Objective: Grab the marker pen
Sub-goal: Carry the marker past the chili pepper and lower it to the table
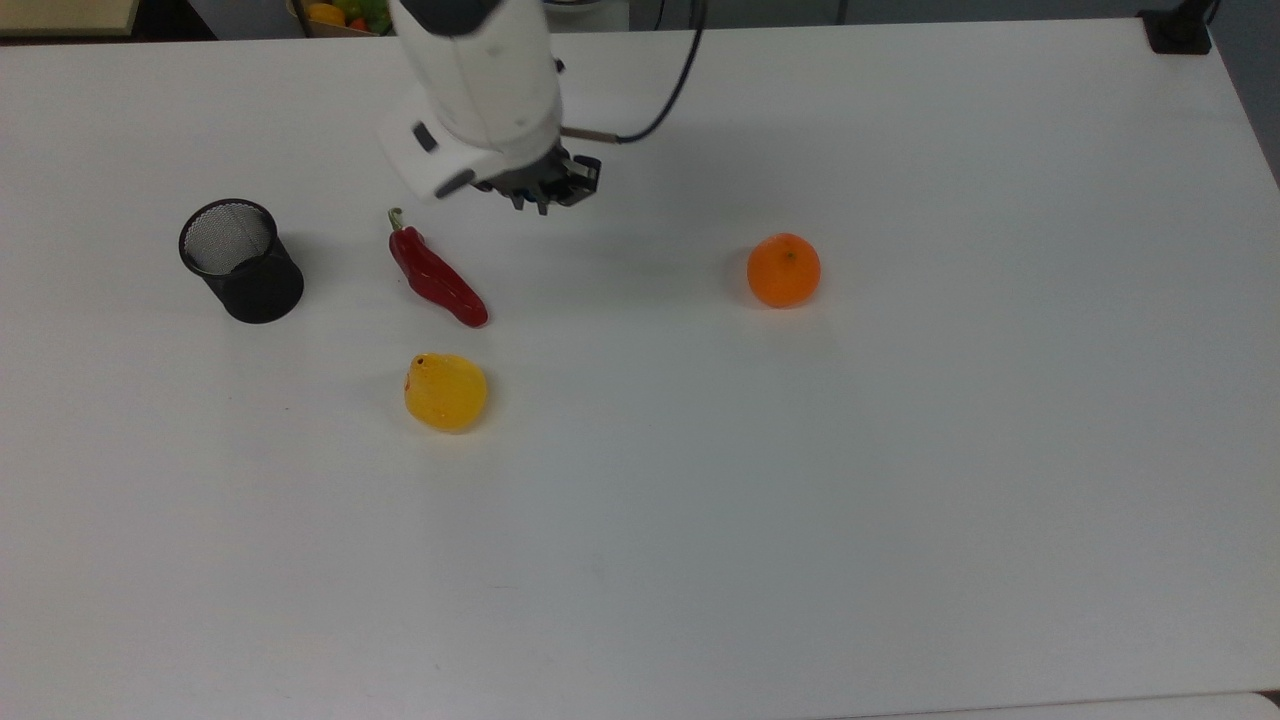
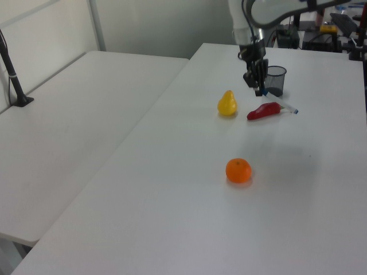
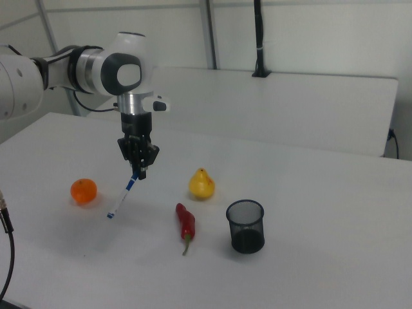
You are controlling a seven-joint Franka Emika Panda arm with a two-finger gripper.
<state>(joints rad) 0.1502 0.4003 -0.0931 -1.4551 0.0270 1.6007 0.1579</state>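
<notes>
The marker pen [image 3: 121,197] is a slim white barrel with blue at its ends, hanging tilted above the table. My gripper [image 3: 139,170] is shut on its upper end. In the left view the marker pen [image 2: 284,106] slants down from the gripper [image 2: 257,89] and passes in front of the red chilli [image 2: 262,112]. In the top view the gripper [image 1: 545,197] hovers just right of the chilli [image 1: 437,276], and the arm hides most of the pen.
A black mesh cup [image 1: 240,260] stands at the top view's left. A yellow pear [image 1: 445,392] lies below the chilli and an orange [image 1: 783,270] sits toward the middle right. A second white table [image 2: 69,132] adjoins in the left view.
</notes>
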